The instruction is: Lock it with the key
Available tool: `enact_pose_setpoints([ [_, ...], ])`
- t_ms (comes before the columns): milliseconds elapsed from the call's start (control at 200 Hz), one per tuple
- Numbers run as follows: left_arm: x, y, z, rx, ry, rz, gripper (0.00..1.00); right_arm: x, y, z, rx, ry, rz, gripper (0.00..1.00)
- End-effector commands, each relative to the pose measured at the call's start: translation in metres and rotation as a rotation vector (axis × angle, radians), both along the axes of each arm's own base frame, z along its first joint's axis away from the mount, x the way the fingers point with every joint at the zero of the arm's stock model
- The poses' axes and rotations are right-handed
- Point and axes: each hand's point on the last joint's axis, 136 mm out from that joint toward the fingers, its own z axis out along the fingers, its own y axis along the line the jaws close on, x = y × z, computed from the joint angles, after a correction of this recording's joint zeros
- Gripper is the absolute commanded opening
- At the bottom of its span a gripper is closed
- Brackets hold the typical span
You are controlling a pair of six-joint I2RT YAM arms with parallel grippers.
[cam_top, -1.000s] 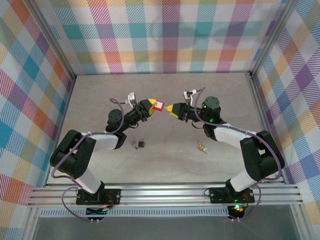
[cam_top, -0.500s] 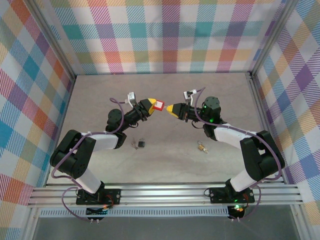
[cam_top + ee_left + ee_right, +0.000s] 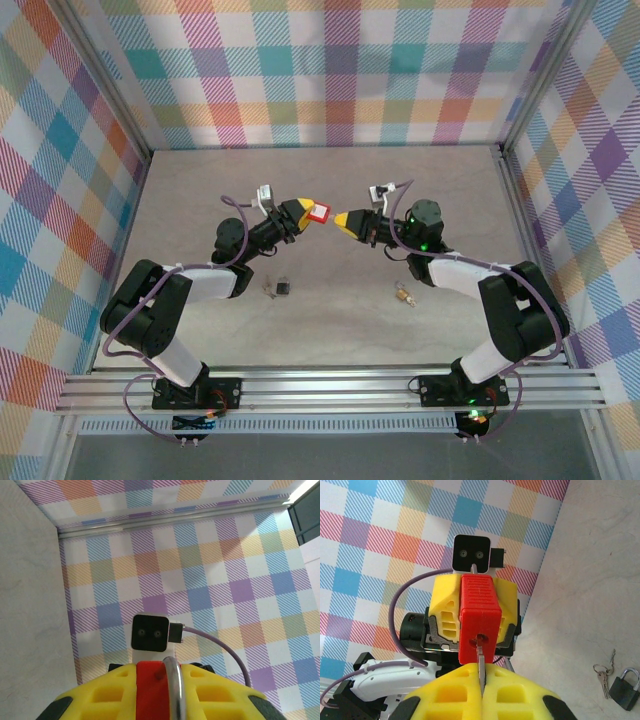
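A red padlock (image 3: 319, 211) hangs in mid-air over the middle of the table, with my left gripper (image 3: 303, 211) shut on it. In the left wrist view the red body (image 3: 150, 690) and its steel shackle (image 3: 175, 687) sit between the yellow fingers (image 3: 100, 695). My right gripper (image 3: 344, 219) faces it from the right, shut on a thin metal key (image 3: 480, 661). The key's tip is in the keyhole on the padlock's near face (image 3: 480, 622).
A black padlock (image 3: 284, 288) with keys (image 3: 269, 291) lies on the table in front of the left arm; the right wrist view shows this padlock (image 3: 625, 681) too. A brass padlock (image 3: 404, 294) lies near the right arm. Plaid walls enclose the table.
The right wrist has shifted slightly, bringing its tip a little farther from the red padlock. The left arm and padlock have stayed still.
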Motion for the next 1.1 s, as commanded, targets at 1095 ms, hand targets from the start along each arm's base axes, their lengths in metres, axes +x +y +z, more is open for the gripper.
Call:
enact_pose_setpoints([
  [1095,0.012,0.059,0.058,-0.095,-0.146,0.205,0.00,-0.024,-0.035,-0.048,0.035,0.029,-0.132,0.00],
])
